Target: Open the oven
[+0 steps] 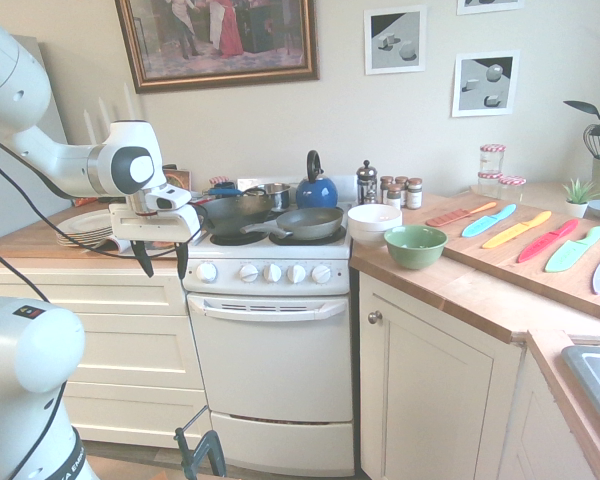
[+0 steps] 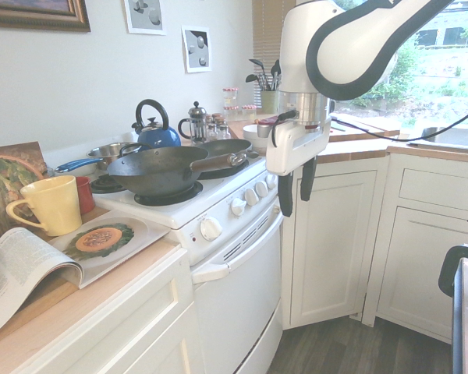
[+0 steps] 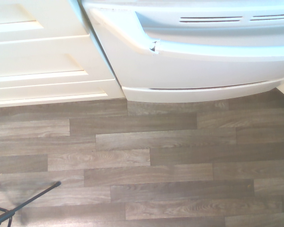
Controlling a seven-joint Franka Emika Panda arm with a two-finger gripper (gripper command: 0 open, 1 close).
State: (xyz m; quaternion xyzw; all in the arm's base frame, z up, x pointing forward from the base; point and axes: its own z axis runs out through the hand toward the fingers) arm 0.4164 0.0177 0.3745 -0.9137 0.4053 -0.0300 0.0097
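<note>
Cream drawers point(image 1: 110, 345) are being shown shut at the left, stacked plates point(image 1: 80, 228) being carried by the counter above them. Next to the right, the gripper point(image 1: 163, 262) is being held fingers down, its jaws parted and empty, higher than the handle bar point(image 1: 270, 312) and apart from it. The white oven point(image 1: 270, 375) is being flanked by drawers and a cupboard door point(image 1: 435, 375), its own door being kept closed. Its bar is probably being made rigid and rather slick, so a hold near the middle, fingers hooked behind, is being favoured. Some weight and a stiff hinge are being expected, with a pull outward, then down. Above, the white knobs point(image 1: 248, 272) are being placed where they could be knocked, and the frying pan point(image 1: 305, 222) is being borne by the hob, liable to being jolted.
</note>
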